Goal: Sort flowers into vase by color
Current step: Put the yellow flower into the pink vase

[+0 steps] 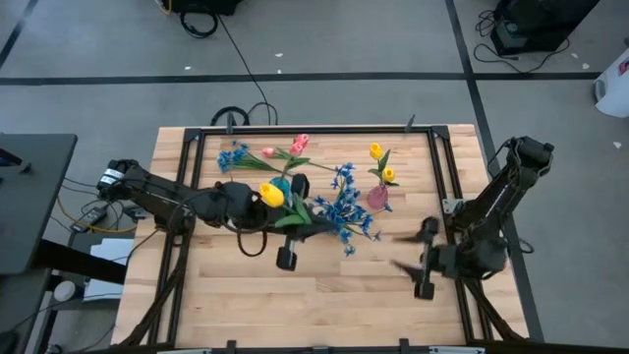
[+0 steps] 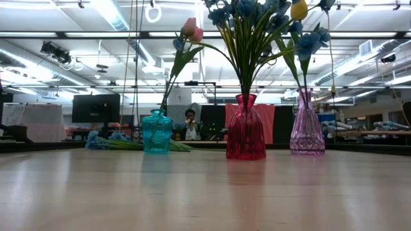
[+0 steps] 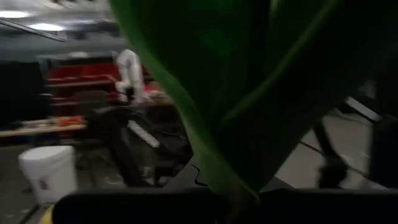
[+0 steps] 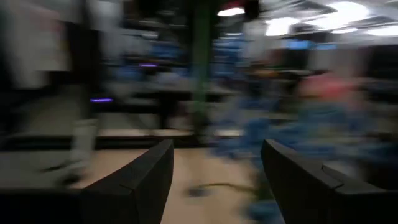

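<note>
Three glass vases stand mid-table. The teal vase [image 2: 157, 131] holds pink tulips [image 1: 300, 145]. The red vase [image 2: 245, 127] holds blue sprays [image 1: 344, 206]. The pink vase [image 2: 306, 125] holds yellow tulips [image 1: 378, 152]. A blue spray [image 1: 232, 155] and a pink tulip [image 1: 267, 152] lie flat on the table at the far left. My left gripper [image 1: 307, 222] is raised above the teal and red vases, shut on a yellow tulip [image 1: 271, 194]. My right gripper [image 1: 407, 252] stands open with nothing between its fingers, right of the vases. My left gripper is shut on the yellow tulip low among its green leaves [image 3: 239, 186]. A broad leaf [image 3: 249, 81] rises in front of the camera and hides the place of contact. The tulip is lifted clear of the table, its yellow head [image 1: 271, 194] lying back over the wrist.
A black frame [image 1: 295, 131] runs around the wooden table top. Bare wood [image 1: 324, 295] lies between the vases and the near edge. Beyond the table, a person [image 2: 189, 122] shows far off in the low view.
</note>
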You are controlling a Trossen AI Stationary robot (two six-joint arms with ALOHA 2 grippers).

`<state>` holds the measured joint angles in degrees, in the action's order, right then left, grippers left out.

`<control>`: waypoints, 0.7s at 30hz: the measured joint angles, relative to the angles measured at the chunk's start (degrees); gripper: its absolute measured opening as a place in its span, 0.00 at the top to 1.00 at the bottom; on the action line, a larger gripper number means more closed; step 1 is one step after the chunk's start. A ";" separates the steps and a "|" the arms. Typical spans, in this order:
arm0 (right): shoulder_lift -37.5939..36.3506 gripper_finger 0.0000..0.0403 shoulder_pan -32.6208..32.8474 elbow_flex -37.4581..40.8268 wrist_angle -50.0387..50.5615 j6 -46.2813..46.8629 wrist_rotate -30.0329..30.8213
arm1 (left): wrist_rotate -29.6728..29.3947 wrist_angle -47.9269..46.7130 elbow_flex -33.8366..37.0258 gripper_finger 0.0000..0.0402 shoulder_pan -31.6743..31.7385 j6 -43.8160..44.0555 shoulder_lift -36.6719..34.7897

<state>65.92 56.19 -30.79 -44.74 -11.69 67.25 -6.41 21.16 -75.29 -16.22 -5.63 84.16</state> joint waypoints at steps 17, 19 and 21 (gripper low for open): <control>4.19 0.39 -14.35 0.02 59.37 58.42 -25.15 | -2.56 -17.26 -4.95 0.97 -3.49 -4.52 -2.55; 4.21 0.39 -15.38 0.02 65.97 63.41 -24.86 | -4.65 -19.12 -4.95 0.97 -4.15 -4.64 -3.39; 4.21 0.39 -16.66 0.07 70.96 67.32 -23.96 | -5.97 -20.76 -4.95 0.97 -4.66 -4.68 -4.15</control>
<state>70.13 39.53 -30.72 26.22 55.63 43.29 -12.38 0.40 -80.25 -20.88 -10.31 80.01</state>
